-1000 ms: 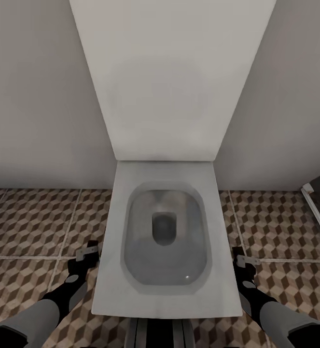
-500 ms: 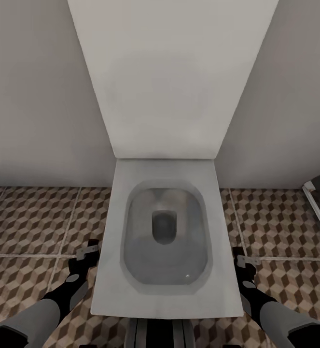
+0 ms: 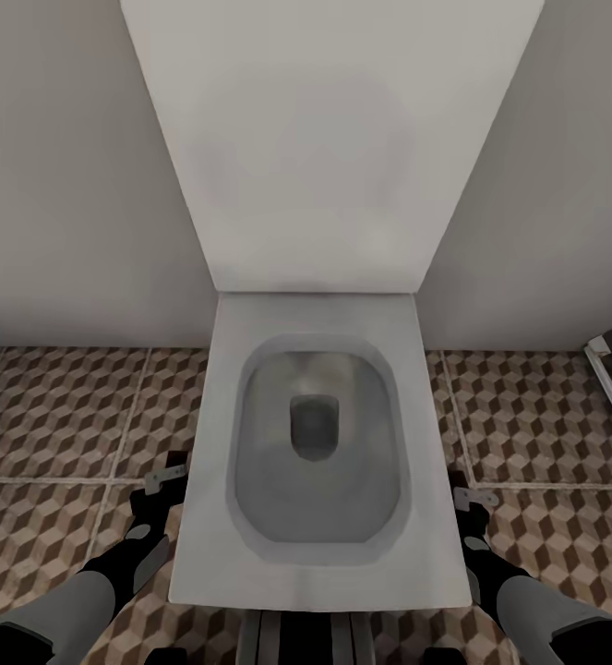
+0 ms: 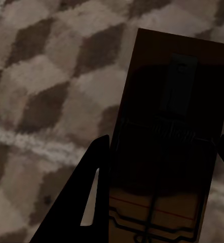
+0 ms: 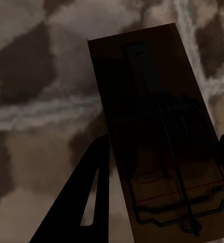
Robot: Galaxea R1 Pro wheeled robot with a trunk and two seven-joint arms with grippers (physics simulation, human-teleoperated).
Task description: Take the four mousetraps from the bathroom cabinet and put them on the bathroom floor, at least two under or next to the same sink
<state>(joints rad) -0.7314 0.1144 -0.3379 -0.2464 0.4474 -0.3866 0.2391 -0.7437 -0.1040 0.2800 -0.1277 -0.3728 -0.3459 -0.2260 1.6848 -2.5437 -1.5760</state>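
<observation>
A white toilet [image 3: 319, 443] stands on the floor [image 3: 56, 416]. Left fingers [image 3: 165, 477] beside it clamp a mousetrap [image 4: 168, 147]; right fingers [image 3: 472, 499] on its other side clamp another trap [image 5: 157, 136].

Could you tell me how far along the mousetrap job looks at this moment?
Done: nothing laid down on the cube-patterned tile floor. In hand: each gripper clamps one tan wooden mousetrap, left and right. Left: the robot faces a white toilet, not the sink, so both still need placing, and the other two are unaccounted for.
</observation>
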